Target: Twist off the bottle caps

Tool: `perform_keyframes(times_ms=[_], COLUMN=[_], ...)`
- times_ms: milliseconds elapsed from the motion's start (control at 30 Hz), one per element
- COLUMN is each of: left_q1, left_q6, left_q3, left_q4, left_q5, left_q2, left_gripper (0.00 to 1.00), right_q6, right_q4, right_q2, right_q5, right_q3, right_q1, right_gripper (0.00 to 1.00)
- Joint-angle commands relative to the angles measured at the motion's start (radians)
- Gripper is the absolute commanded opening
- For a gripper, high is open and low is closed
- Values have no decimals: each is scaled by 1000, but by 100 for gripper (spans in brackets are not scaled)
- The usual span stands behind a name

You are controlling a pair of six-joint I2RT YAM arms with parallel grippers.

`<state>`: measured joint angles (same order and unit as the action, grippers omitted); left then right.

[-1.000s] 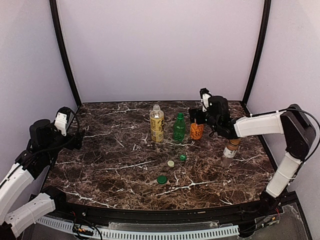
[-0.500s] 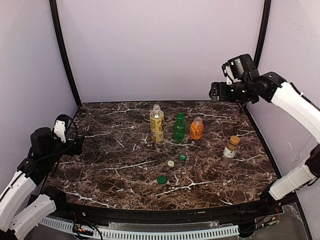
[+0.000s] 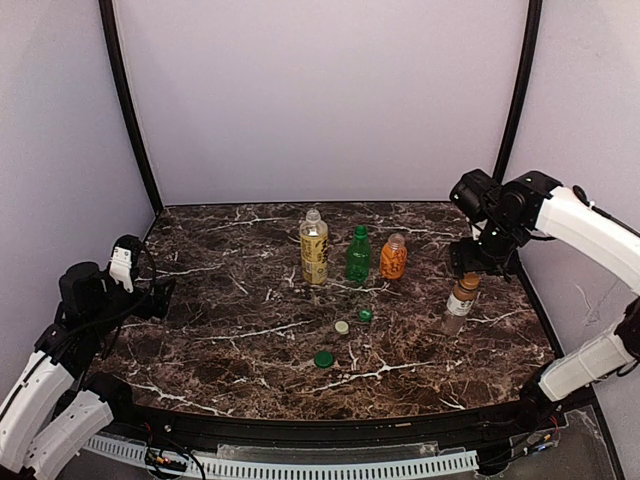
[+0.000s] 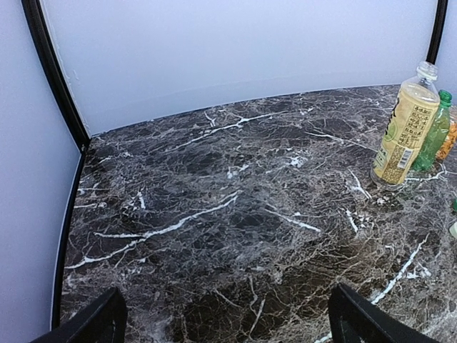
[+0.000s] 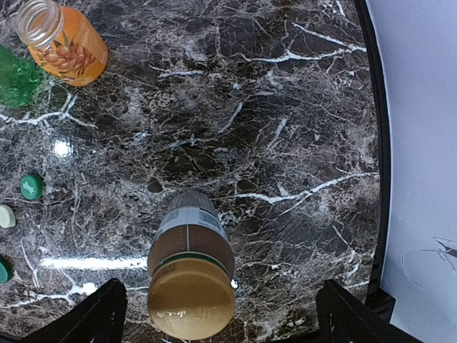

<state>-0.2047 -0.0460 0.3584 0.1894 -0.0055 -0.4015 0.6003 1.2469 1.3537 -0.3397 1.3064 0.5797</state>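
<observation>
Your right claw (image 5: 223, 314) hangs wide open above the slim bottle (image 5: 190, 246); your left claw (image 4: 227, 323) is wide too, holding nothing, well above the worktop (image 3: 220, 300).
The slim bottle stands upright near the right edge with its tan cap (image 5: 191, 299) on, touching neither finger. The tall yellow bottle (image 3: 314, 250), green bottle (image 3: 358, 256) and orange bottle (image 3: 393, 258) stand in a row at mid-back, the orange one's neck open. Three loose caps (image 3: 324, 359) lie in front of them, two green and one pale.
</observation>
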Motion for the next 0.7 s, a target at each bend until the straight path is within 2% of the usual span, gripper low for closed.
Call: perform_keyframes(times_ms=[0,200,433,667], left_q1=[15,17,18,18], left_q6=[-9,-16,-27,-40], left_q3=[-10,-7,-1,1], left_q4=[16,14,14,9], left_q5=[50,51,48,45], left_q2=[10,5,0,-2], left_gripper=[99,99,99,99], right_q6=[24,-26,-41,-38], right_q4=[1,-117,-132,-135], right_q2=[-26,-34,-3,-9], right_q5=[-6,75,75,97], right_q3=[-27,-75,-85,-99], right_q1=[-6,-29,-41,-43], right_gripper=[87,70,45,43])
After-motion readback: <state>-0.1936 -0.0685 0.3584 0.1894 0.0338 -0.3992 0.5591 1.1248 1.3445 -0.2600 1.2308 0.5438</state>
